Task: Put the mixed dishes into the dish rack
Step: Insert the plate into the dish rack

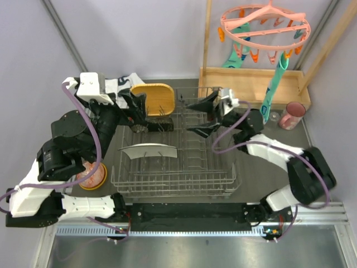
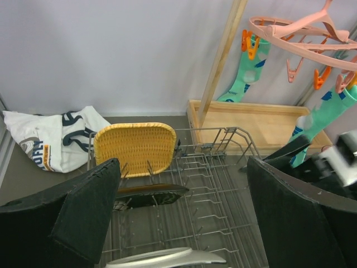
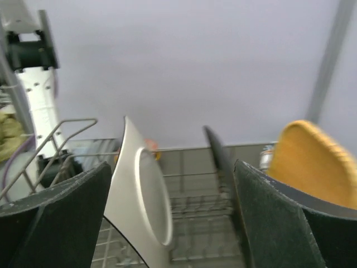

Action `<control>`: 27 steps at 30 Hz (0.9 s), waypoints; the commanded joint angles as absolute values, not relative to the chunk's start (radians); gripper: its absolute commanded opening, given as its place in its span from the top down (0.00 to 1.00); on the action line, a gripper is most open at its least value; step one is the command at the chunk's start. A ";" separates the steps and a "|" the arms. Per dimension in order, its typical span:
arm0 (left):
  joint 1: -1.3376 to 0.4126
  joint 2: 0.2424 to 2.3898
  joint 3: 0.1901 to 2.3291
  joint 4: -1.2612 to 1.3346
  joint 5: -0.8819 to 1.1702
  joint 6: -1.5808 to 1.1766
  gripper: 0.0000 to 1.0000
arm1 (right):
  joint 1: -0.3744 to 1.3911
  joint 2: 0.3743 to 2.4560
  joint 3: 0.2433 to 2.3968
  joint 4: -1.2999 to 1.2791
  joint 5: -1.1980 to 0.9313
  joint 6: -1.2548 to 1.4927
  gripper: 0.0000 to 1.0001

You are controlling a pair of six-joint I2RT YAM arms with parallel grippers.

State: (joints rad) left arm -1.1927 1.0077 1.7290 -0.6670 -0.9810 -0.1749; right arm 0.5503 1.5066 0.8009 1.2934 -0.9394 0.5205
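Observation:
The dish rack (image 1: 184, 178) fills the middle of the table. A yellow plate (image 1: 153, 97) stands on edge at its far left end. A black plate (image 1: 149, 124) leans just in front of it, and a pale plate (image 1: 148, 151) stands nearer. My left gripper (image 1: 139, 111) hangs open over the rack's far left corner, beside the black plate (image 2: 146, 195) and holding nothing. My right gripper (image 1: 197, 117) is open above the rack's far middle and is empty; the pale plate (image 3: 139, 206) stands ahead of it. An orange bowl (image 1: 92, 177) sits left of the rack, and a pink cup (image 1: 292, 115) sits on the right.
A white printed cloth (image 1: 120, 84) lies behind the rack at the left. A light wooden tray (image 1: 251, 84) stands at the back right. Above it hangs a pink peg hanger (image 1: 265, 28) with teal socks (image 1: 273, 92). The left arm's elbow partly covers the orange bowl.

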 commanded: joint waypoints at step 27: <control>-1.181 1.117 1.767 -0.741 -0.999 -0.244 0.01 | 0.471 1.129 1.253 -0.621 0.207 0.445 0.02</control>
State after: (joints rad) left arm -1.1889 1.1137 1.7306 -0.6880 -0.9783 -0.1852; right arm 0.4892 1.1538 1.2510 -0.6109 0.1436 0.3813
